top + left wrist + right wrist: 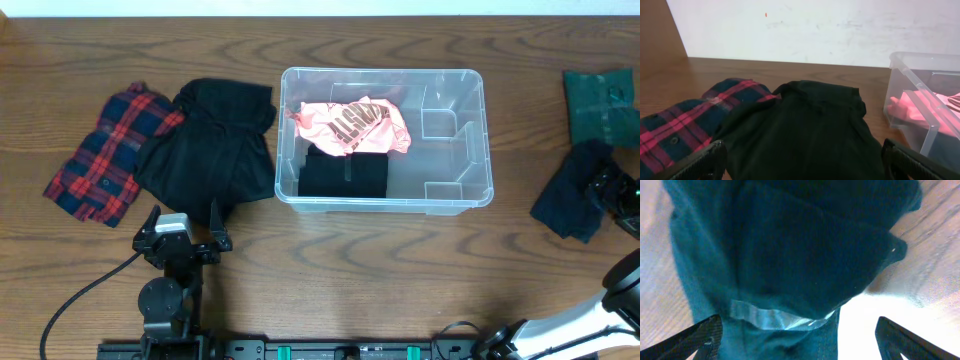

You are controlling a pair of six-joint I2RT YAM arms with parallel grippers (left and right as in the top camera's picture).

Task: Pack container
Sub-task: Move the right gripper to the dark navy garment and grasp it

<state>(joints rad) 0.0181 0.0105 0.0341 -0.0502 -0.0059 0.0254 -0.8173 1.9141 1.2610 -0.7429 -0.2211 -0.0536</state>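
Container [484,140] sits near the middle of the table [330,280], and it is only partly packed. A pink garment [350,125] lies crumpled in its left end, over the back of a folded black piece [345,178], while its right end with the moulded steps is bare.

By my count four things lie outside it. A plaid shirt [110,150] in red and navy and a black garment [210,145] that overlaps its edge are to the left of the bin. A dark green garment [598,105] is at the far right, and a dark blue garment [572,195] lies just in front of that. So I judge the job to be less than half done.

My left gripper [183,222] hangs near the front edge of the black garment, jaws spread wide with nothing between them. My right gripper [800,337] is wide as well and empty, poised right over the dark blue cloth — I'd guess that piece goes in next, though no grip is made yet.
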